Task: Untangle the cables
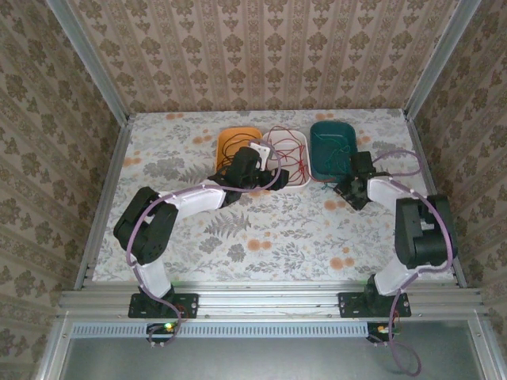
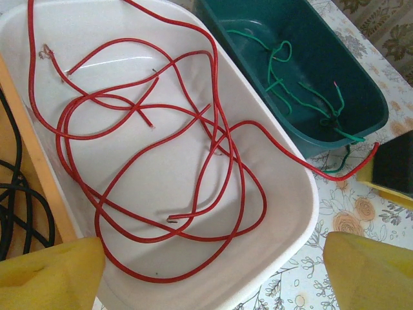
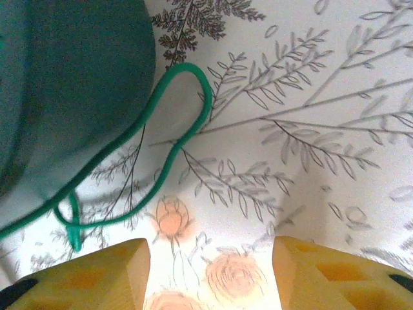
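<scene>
The left pincer (image 2: 213, 284) hangs wide open with nothing between its fingers, just above the white tray (image 2: 129, 39). The red cables (image 2: 213, 129) lie looped right ahead of it. To its left, black cables (image 2: 19, 194) sit in the orange tray (image 2: 39, 161). The right pincer (image 3: 210, 278) stands partly open and empty over the table (image 3: 322, 129). A green cable (image 3: 174, 129) loops ahead and left of it, beside the teal tray (image 3: 64, 77).

Three trays stand in a row at the tabletop's (image 1: 269, 229) twelve o'clock: left tray (image 1: 234, 136), middle tray (image 1: 293, 188), right tray (image 1: 333, 129). Cables (image 2: 277, 71) lie in each. One strand (image 2: 284, 143) crosses the middle tray's rim toward three o'clock. A loop (image 3: 187, 65) lies on the tabletop at the right tray's seven o'clock.
</scene>
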Available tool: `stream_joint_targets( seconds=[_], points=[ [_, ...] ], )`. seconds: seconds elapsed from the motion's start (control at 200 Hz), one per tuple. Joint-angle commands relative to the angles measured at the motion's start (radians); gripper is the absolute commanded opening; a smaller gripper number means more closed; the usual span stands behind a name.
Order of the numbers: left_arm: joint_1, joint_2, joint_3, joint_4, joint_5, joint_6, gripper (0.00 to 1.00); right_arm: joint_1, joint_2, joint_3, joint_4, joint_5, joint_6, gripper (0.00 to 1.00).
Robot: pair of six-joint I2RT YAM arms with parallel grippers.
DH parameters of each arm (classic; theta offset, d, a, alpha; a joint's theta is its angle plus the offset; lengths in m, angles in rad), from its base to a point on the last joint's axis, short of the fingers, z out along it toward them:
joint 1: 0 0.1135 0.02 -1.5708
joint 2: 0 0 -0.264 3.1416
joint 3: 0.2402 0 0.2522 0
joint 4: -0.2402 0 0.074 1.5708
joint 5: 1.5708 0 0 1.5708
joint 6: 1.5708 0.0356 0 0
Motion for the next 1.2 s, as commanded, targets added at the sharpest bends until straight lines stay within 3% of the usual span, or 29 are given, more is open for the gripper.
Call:
stream_joint_targets(
  seconds=[0.0, 0.215, 0.415, 0.86, 1.195],
  points=[
    [0.002, -0.013, 0.03, 0.006, 0.013, 0.014, 0.89, -0.005, -0.105, -0.031, -0.006, -0.024, -0.025, 0.54],
    [0.001, 0.01, 0.038, 0.032, 0.032, -0.012, 0.89, -0.003, -0.162, -0.034, 0.049, -0.198, -0.089, 0.5],
    [-0.001, 0.011, 0.038, 0.038, 0.034, -0.012, 0.89, 0.006, -0.102, -0.02, 0.177, -0.345, -0.07, 0.45],
    [-0.007, -0.016, 0.005, 0.041, 0.02, -0.012, 0.9, 0.015, 0.045, 0.059, 0.285, -0.427, -0.01, 0.31],
    [-0.007, -0.01, 0.02, 0.036, 0.018, -0.011, 0.9, 0.021, 0.036, 0.031, 0.293, -0.428, 0.001, 0.04]
  ],
)
